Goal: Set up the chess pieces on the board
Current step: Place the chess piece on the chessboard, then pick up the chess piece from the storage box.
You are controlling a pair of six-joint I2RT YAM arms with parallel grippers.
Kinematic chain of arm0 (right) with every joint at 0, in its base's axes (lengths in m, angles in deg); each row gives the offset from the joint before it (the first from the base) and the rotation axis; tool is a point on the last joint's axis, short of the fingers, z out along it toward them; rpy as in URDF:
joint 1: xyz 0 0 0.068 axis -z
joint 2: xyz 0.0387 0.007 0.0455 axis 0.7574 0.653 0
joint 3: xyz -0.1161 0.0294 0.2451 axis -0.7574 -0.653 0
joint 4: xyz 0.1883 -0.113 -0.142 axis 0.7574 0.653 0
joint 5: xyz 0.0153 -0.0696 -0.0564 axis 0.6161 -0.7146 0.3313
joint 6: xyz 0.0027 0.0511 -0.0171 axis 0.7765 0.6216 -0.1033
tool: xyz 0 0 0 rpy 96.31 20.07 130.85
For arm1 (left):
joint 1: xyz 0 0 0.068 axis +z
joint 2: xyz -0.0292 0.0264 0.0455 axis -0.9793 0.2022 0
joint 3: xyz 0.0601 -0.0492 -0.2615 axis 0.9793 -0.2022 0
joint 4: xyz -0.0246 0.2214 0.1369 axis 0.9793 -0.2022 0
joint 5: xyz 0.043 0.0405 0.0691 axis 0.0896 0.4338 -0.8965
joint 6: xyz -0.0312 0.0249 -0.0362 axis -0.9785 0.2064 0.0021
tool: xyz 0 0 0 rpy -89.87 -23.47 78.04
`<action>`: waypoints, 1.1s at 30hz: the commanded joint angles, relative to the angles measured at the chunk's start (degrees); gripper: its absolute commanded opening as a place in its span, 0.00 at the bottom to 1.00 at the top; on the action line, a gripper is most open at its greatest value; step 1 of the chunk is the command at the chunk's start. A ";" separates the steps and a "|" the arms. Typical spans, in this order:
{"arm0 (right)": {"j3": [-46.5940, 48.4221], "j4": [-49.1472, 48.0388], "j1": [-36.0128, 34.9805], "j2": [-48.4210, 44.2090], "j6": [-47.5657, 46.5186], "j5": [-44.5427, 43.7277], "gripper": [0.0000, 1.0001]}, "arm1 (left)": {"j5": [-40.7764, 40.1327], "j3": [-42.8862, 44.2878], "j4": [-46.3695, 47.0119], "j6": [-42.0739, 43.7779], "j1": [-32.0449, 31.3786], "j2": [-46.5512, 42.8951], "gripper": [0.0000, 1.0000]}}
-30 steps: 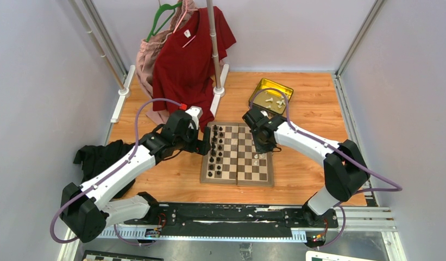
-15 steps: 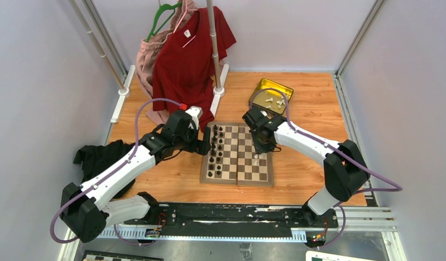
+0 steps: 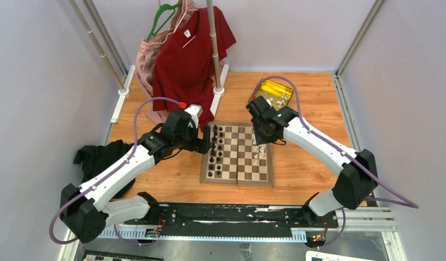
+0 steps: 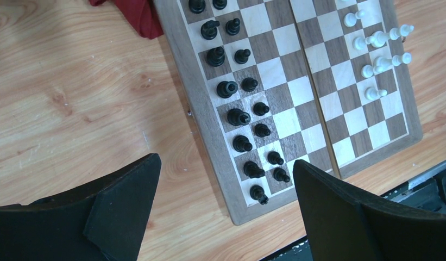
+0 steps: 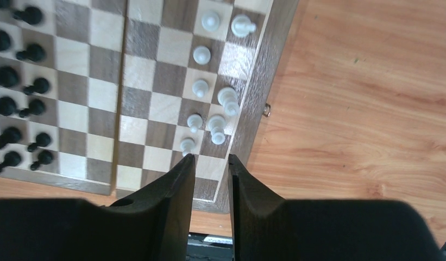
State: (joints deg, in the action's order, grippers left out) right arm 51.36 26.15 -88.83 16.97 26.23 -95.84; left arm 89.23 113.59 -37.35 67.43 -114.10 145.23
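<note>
The board (image 3: 237, 163) lies in the middle of the table. Black figures fill its two left columns (image 4: 239, 117). Several white chess pieces (image 5: 209, 122) stand near its right edge, also seen as white chess pieces (image 3: 257, 155) from above. More white pieces lie in the gold tin (image 3: 272, 88). My right gripper (image 5: 209, 159) hovers above the board's far right corner, open by a narrow gap with nothing between the fingers; its left fingertip (image 5: 187, 160) is just short of a white pawn. My left gripper (image 4: 225, 166) hangs wide open and empty over the board's left edge.
A red shirt (image 3: 190, 51) and a pink garment hang from a rack whose pole base (image 3: 218, 89) stands behind the board. A black cloth (image 3: 101, 157) lies at the left. The right arm's purple cable (image 3: 288, 87) loops over the tin.
My right gripper has opened, left a white piece standing on the board's right side, and drawn up and back toward the tin. The left arm has stayed still.
</note>
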 commanded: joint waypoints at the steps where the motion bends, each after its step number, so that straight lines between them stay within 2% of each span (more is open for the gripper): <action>1: 6.38 4.07 0.32 -2.85 -0.46 -4.34 0.33 | -0.65 2.58 0.31 0.24 0.00 -1.56 0.98; 7: 16.46 -0.27 5.96 4.39 -3.12 -9.35 0.34 | -0.77 3.73 0.80 0.15 0.00 -1.06 0.98; 11: 26.76 -3.07 11.61 14.31 -5.91 -10.53 0.35 | -1.08 4.44 0.56 0.23 -0.05 -0.65 0.98; 16: 44.52 -3.18 17.81 27.91 -9.75 -11.06 0.42 | -1.83 4.43 -0.08 0.32 -0.04 -0.20 0.98; 21: 55.31 -3.70 22.50 39.01 -11.14 -11.59 0.46 | -1.57 4.46 0.05 0.53 -0.01 0.86 0.98; 24: 58.42 -4.95 24.96 43.36 -11.27 -11.07 0.45 | -1.12 4.62 0.44 0.68 0.00 1.73 0.98; 33: 57.96 -10.95 28.94 49.14 -12.90 -8.45 0.44 | 0.14 5.52 0.98 1.11 0.00 5.74 0.98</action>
State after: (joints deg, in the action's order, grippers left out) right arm 107.78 17.89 -61.31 64.62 14.79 -105.41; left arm 88.71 116.96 -37.31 67.50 -114.10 149.58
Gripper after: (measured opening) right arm 0.439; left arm 0.983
